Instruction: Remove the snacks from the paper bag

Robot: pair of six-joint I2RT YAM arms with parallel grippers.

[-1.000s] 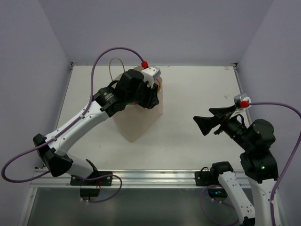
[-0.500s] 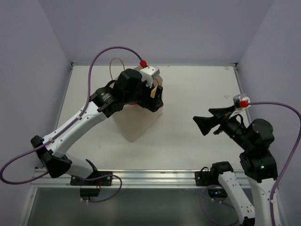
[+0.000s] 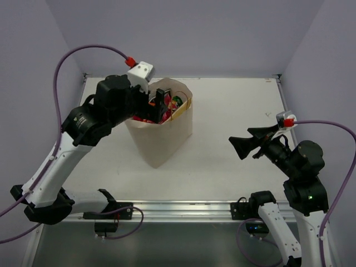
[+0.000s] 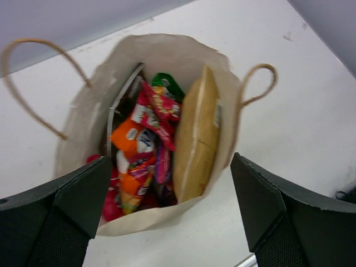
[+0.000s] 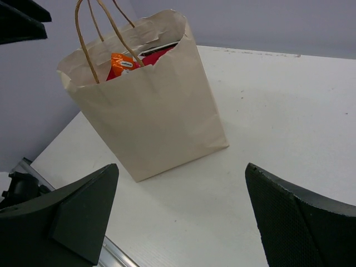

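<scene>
- Left gripper (image 4: 169, 158): jaws wide apart, holding nothing.
- Beige kraft paper bag with cord handles (image 3: 161, 139): upright on the white bench (image 3: 233, 111), mouth open directly beneath that gripper; colourful foil snack packets (image 4: 146, 146) stand on end inside.
- Right gripper (image 5: 181, 167): fully spread, empty, well apart from the bag; the left one is nearer.

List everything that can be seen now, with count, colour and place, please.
paper bag: one, beige, upright on the table, left of centre, open at top
bag handles: two, brown cord loops, at the bag's rim
snacks: several, orange, red-pink, green, tan-yellow, all inside the bag
table: one, white, under everything
cables: two, purple, one per arm
left gripper: one, black, open, above the bag's mouth
right gripper: one, black, open, right of the bag, apart from it
</scene>
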